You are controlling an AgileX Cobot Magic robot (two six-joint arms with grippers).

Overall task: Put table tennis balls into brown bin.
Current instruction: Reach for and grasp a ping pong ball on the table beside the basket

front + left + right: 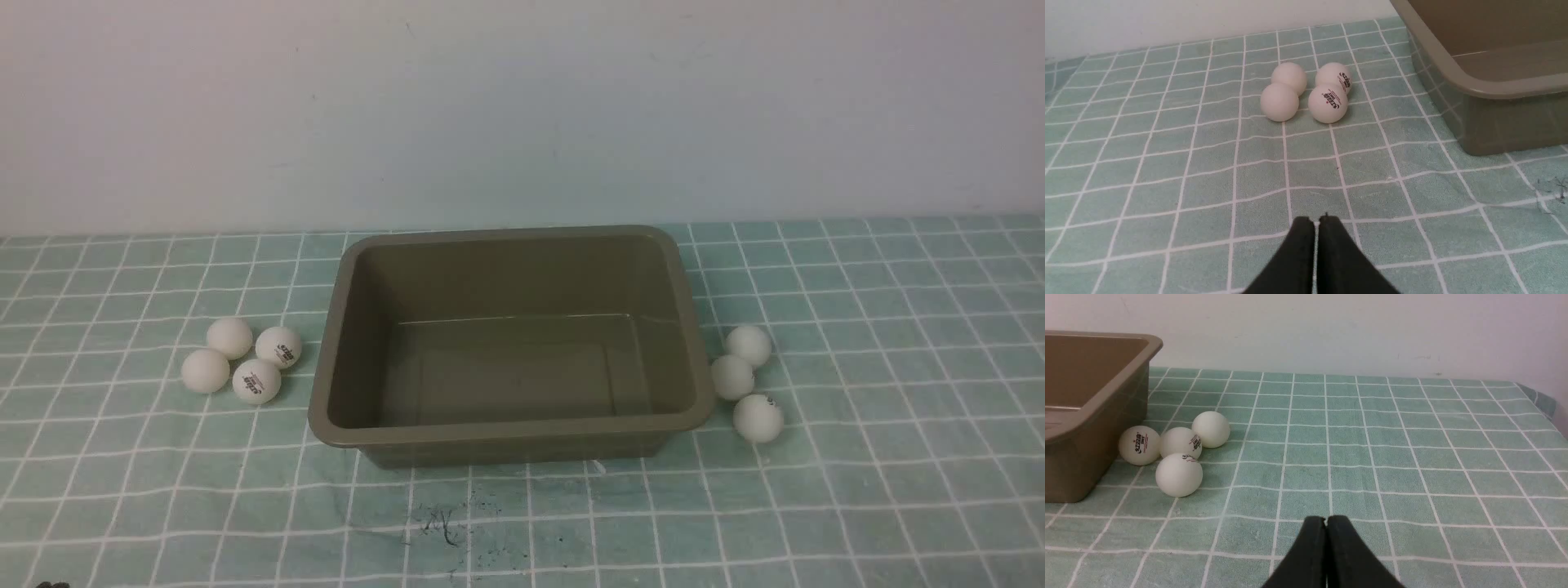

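Note:
The brown bin (514, 435) stands in the middle of the cloth, and no ball shows inside it. Several table tennis balls (256, 380) cluster to its left, two showing printed logos. Four more balls (758, 417) show at its right side. The left wrist view has the left cluster (1327, 103) ahead of my left gripper (1316, 220), which is shut and empty, well short of them. My right gripper (1326, 518) is shut and empty too, with several balls (1179, 475) beside the bin wall (1069, 465) ahead. Neither gripper shows in the front view.
A teal cloth with a white grid (882, 327) covers the table, slightly wrinkled, with dark marks (445, 523) in front of the bin. A pale wall (522, 106) rises right behind. The table's edge (1541, 402) shows far off in the right wrist view.

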